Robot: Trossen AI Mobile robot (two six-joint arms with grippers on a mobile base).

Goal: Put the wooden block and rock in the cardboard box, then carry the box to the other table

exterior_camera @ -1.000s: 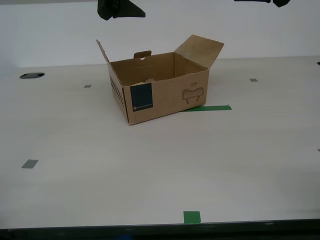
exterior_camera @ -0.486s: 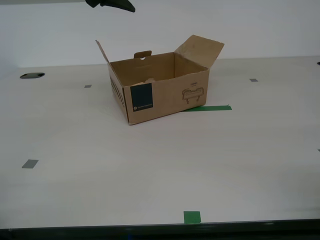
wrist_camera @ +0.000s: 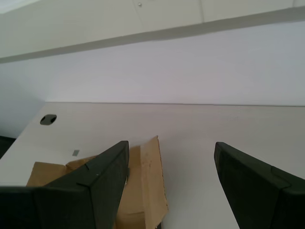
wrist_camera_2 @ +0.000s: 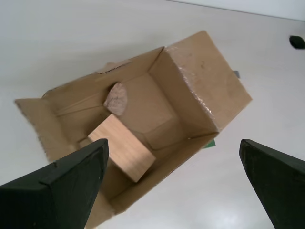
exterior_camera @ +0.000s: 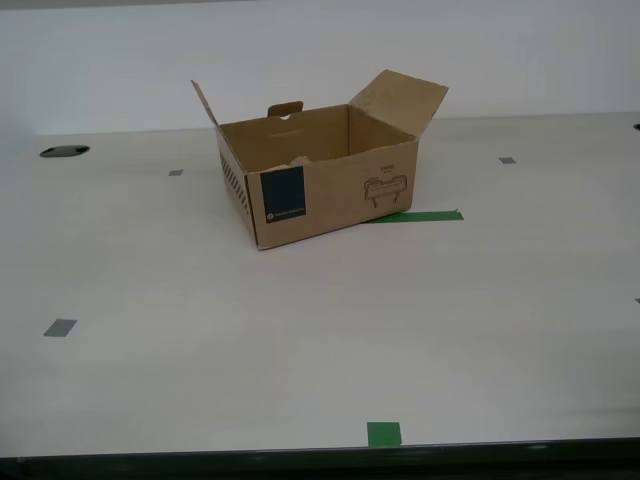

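Two tools, both spread apart, holding nothing. My second tool (wrist_camera_2: pixel 171 181) hangs above cardboard box (wrist_camera_2: pixel 190 95), looking down inside: pale wooden block (wrist_camera_2: pixel 123 148) on box floor, speckled pinkish rock (wrist_camera_2: pixel 116 99) touching its far end. My first tool (wrist_camera: pixel 171 186) angled toward wall; box flap beneath it, counter (wrist_camera: pixel 228 129) beyond.

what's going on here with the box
Nothing is being held right now. The cardboard box sits open on the table, and the second wrist view shows the wooden block and the rock already inside it. My second gripper hangs above the box with its jaws wide apart and empty. My first gripper is also open, holding nothing, with a box flap just below it. Carrying the box is not yet done.
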